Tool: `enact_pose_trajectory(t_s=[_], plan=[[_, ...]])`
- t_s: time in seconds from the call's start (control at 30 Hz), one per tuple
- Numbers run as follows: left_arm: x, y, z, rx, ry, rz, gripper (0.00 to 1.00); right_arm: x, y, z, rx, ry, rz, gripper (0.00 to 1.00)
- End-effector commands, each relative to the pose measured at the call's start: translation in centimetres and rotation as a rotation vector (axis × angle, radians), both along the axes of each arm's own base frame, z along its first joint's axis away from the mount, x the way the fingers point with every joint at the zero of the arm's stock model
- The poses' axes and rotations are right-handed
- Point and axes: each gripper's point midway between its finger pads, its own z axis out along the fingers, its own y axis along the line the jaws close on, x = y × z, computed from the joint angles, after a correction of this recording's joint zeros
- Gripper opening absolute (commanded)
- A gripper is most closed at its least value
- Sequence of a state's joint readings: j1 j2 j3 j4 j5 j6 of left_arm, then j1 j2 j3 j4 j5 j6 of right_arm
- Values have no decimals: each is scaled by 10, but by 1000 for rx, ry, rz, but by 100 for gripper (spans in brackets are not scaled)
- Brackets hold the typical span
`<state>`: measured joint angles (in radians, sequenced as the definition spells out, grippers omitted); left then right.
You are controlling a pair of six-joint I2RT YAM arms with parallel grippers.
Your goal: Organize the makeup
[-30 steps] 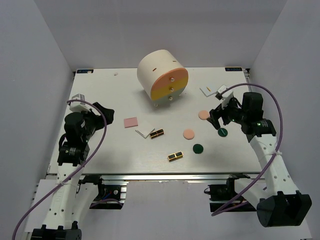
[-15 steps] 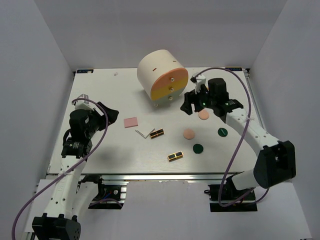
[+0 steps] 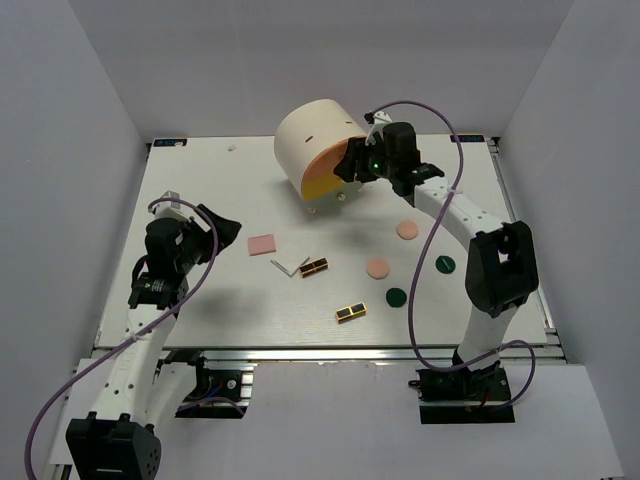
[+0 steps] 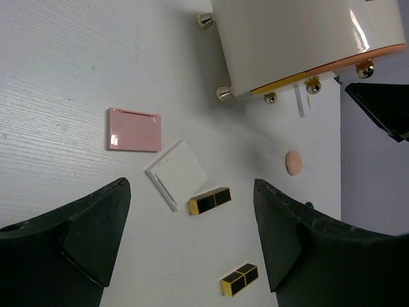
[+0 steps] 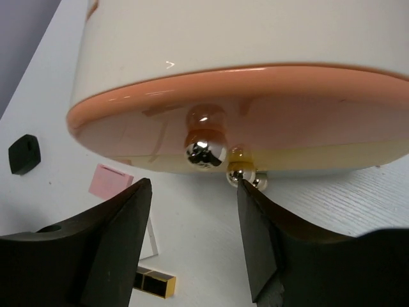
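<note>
Right gripper: the right gripper [image 5: 193,208] reaches over the far middle of the table. Its black jaws stand apart with nothing between them, just in front of the organiser's face.
Nearest to it: a round silver knob [image 5: 204,152] on the peach-orange drawer front sits just beyond the fingertips and is not touched. A smaller gold knob [image 5: 241,174] is just below and to its right.
Organiser: the big cream cylinder with orange-yellow drawer fronts [image 3: 312,138] stands on small metal feet at the far middle of the white wood-grain table [image 3: 200,180].
Left gripper: the left gripper [image 4: 192,188] hangs above the left side of the table. Its jaws are wide apart and hold nothing.
Below the left gripper: a pink square pad [image 3: 262,244] lies flat. A thin white angled card [image 3: 290,266] lies just to its right, and a black-and-gold rectangular palette [image 3: 314,266] is beside that card's right edge.
Nearer the front edge: a second black-and-gold palette [image 3: 350,311] lies apart from the first.
Discs, right of centre: one peach-pink disc [image 3: 407,230] lies under the right arm's reach and another peach-pink disc [image 3: 377,268] nearer the middle. A dark green disc [image 3: 444,264] is by the right arm and a second dark green disc [image 3: 396,297] lies nearer the front. All four lie apart from one another.
By the organiser's feet: a thin white strip [image 4: 301,101], seen from the left wrist; whether it is a card I cannot tell.
</note>
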<state>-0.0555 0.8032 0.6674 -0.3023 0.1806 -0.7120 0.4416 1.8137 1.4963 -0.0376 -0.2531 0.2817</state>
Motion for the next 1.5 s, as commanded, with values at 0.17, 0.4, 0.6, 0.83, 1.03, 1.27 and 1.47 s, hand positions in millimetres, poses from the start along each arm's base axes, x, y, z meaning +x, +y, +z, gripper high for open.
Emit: enact_pose_trajectory(t_s=[0.17, 0.4, 0.6, 0.83, 1.03, 1.27, 1.47], plan=[[8, 0, 10, -18, -38, 11, 87, 29, 4, 36, 46, -112, -55, 54], [12, -2, 6, -19, -24, 4, 87, 42, 10, 44, 43, -174, -35, 46], [13, -2, 5, -22, -28, 5, 87, 48, 9, 43, 21, -193, -38, 37], [13, -5, -14, -61, 44, 16, 87, 39, 4, 45, 6, -225, -28, 17], [16, -11, -40, -55, 141, -14, 87, 18, -11, 45, 4, -230, -41, 15], [27, -24, -64, 17, 226, -65, 93, -16, -39, 33, -12, -192, -63, 13], [41, -33, -82, 74, 287, -64, 98, -41, -49, 35, -15, -198, -54, 21]])
